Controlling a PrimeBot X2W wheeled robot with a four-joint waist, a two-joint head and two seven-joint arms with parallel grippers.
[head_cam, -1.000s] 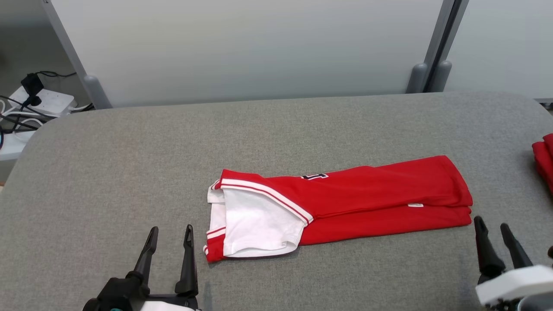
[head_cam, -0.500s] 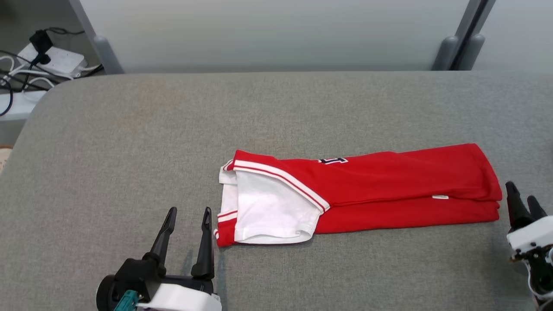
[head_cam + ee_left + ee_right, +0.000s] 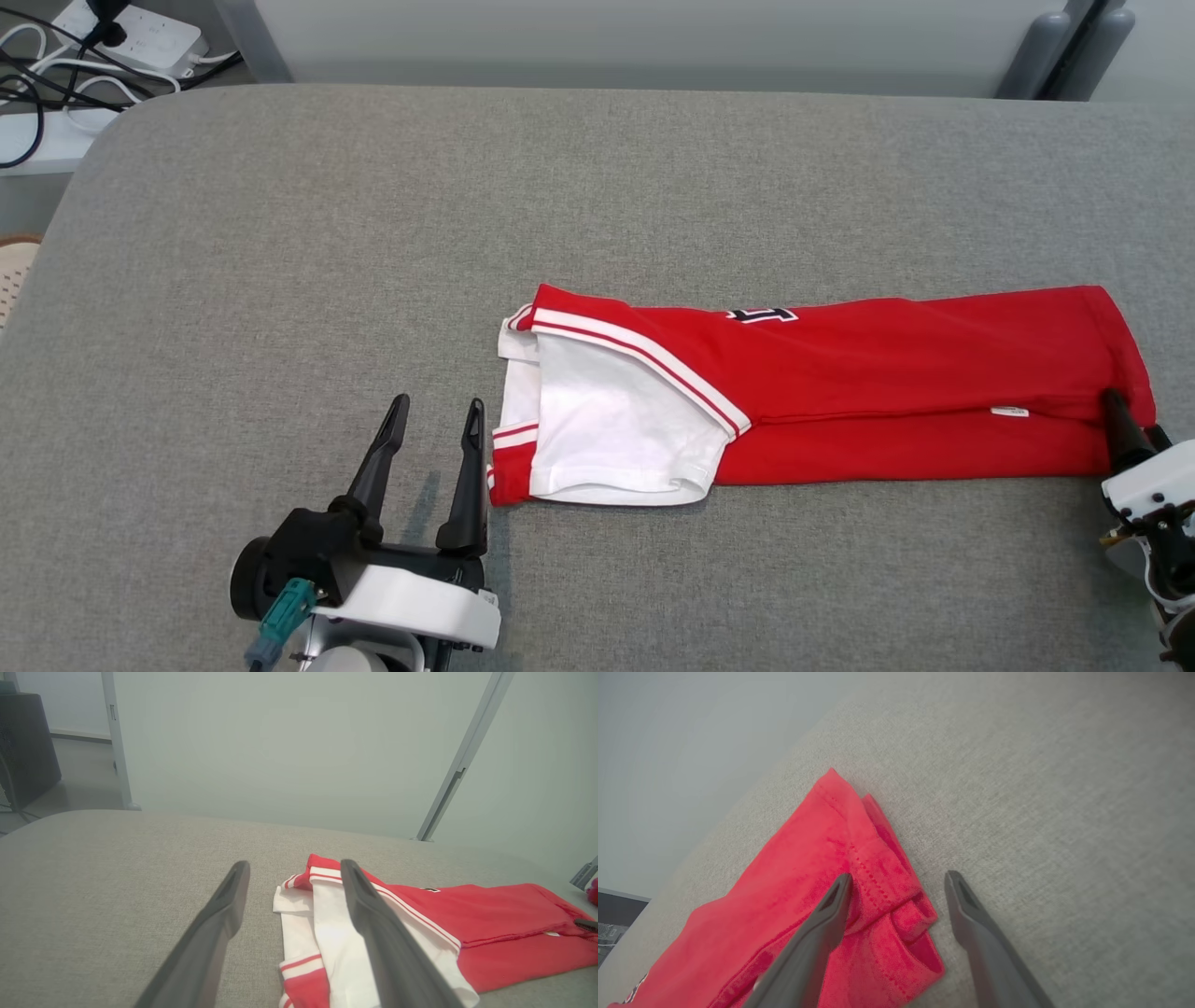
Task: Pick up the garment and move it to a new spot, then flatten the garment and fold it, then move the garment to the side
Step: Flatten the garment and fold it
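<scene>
A red garment with white sleeves and striped trim lies folded into a long band across the grey table. My left gripper stands open just left of its white sleeve end, one finger close to the hem. At the band's right end my right gripper is open, straddling the red corner; one finger rests on the cloth and the other on the table. In the head view that gripper sits at the right edge.
Power strips and cables lie on the floor beyond the table's far left corner. Grey panels with metal posts stand behind the table. Bare grey surface stretches left of and beyond the garment.
The head camera has tilted down and shifted. Both grippers have advanced to the garment's ends: the left close to the sleeve hem, the right over the red corner.
</scene>
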